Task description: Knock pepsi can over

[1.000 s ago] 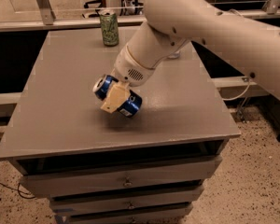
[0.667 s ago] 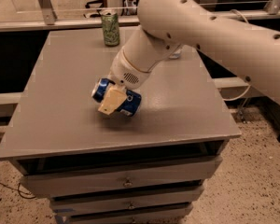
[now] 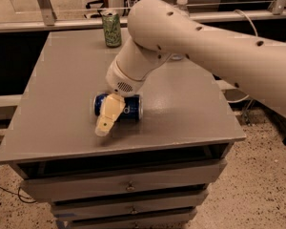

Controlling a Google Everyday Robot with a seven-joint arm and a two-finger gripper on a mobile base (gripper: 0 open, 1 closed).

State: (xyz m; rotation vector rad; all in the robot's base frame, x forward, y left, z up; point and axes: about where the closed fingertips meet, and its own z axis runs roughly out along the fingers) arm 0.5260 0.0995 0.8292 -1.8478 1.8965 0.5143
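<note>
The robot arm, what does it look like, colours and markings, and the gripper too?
The arm is a thick, smooth off-white tube with rounded joints and small dark holes dotted along its shell. Its wrist has a patch of tiny perforations. The gripper, pale yellowish-tan, is at the pepsi can near the front of the table.

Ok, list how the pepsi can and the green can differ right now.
The pepsi can lies on its side; the green can stands upright. The pepsi can is dark blue, the green can green. The pepsi can sits near the front of the table with the gripper over it; the green can stands untouched at the far edge. Both are soda cans on one table.
</note>
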